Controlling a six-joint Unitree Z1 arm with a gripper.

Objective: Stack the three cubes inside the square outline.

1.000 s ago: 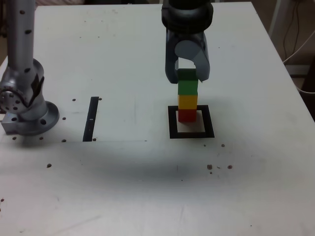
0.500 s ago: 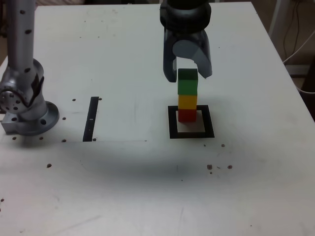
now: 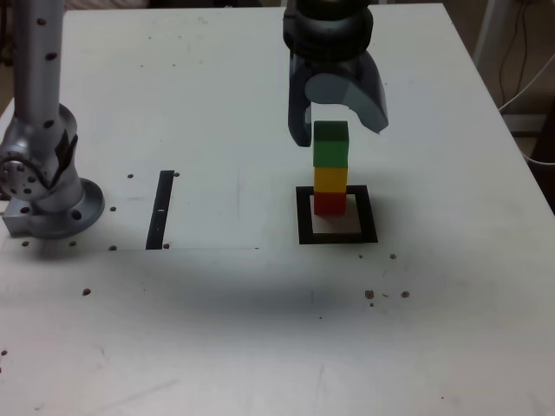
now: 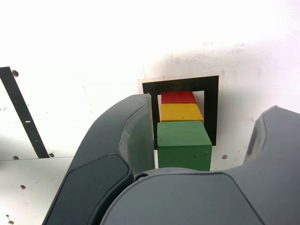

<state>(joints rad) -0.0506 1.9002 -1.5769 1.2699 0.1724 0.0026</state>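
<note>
The three cubes stand in one upright column: red cube (image 3: 329, 204) at the bottom, yellow cube (image 3: 330, 179) on it, green cube (image 3: 330, 146) on top. The red one rests inside the square outline (image 3: 303, 218), toward its far side. My gripper (image 3: 339, 133) hangs over the column, open, its jaws spread to either side of the green cube's upper part with a clear gap on the exterior view's right. In the wrist view the green cube (image 4: 183, 145), yellow cube (image 4: 180, 112) and red cube (image 4: 178, 97) line up between the dark fingers (image 4: 126, 140), over the square outline (image 4: 213, 110).
The arm's metal base (image 3: 43, 195) stands at the exterior view's left. A narrow black strip (image 3: 160, 210) lies between the base and the outline. Small dark specks dot the white table (image 3: 260, 329). Cables hang beyond the table's right edge.
The jaws have spread apart from the green cube, the one on the exterior view's right swinging outward. The column of cubes has stayed still.
</note>
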